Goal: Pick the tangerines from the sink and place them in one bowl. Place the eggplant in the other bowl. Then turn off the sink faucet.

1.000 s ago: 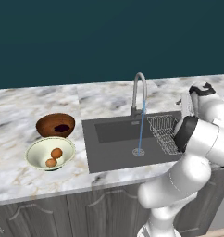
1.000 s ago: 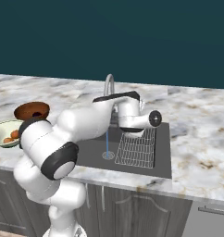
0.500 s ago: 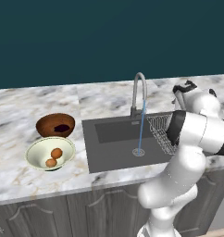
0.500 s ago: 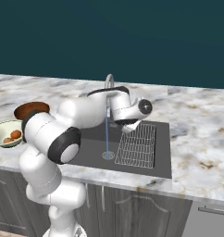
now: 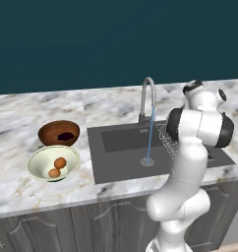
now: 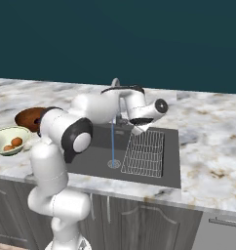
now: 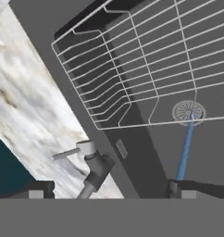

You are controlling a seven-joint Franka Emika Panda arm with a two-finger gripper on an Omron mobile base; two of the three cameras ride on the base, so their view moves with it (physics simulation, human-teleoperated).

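- Left base view: the pale bowl (image 5: 53, 164) sits on the marble counter (image 5: 42, 192) left of the sink (image 5: 122, 165), with two tangerines (image 5: 60, 163) inside it, one nearer the counter's front edge than the other.
- Just behind it, the brown bowl (image 5: 59, 133) holds the dark eggplant (image 5: 66, 136).
- The two bowls stand close together, rims nearly touching.
- The faucet (image 5: 147, 101) rises at the back of the sink, and a blue stream of water (image 5: 149, 138) falls from its spout to the drain (image 5: 147, 162).
- The arm (image 5: 194, 142) stands in front of the sink's right side, hiding most of the wire rack (image 5: 166, 137); the hand is bent away behind the wrist, so the claw's state cannot be told here.
- Right base view: the arm reaches across to the faucet (image 6: 115, 83), with the hand beside the faucet and over the back end of the rack (image 6: 145, 152).
- The water (image 6: 112, 144) runs down to the drain (image 6: 113, 164).
- The pale bowl (image 6: 10, 140) with tangerines (image 6: 16, 142) shows at the left edge, the brown bowl (image 6: 27, 117) behind it, partly hidden by the arm.
- Hand view: the gripper (image 7: 109, 190) has its fingertips (image 7: 36, 190) spread wide apart, released, holding nothing.
- Between them lies the faucet base with its lever (image 7: 74, 151) pointing out over the counter (image 7: 35, 129).
- The rack (image 7: 146, 65) and the drain (image 7: 189, 111) with the water (image 7: 184, 148) show beyond.
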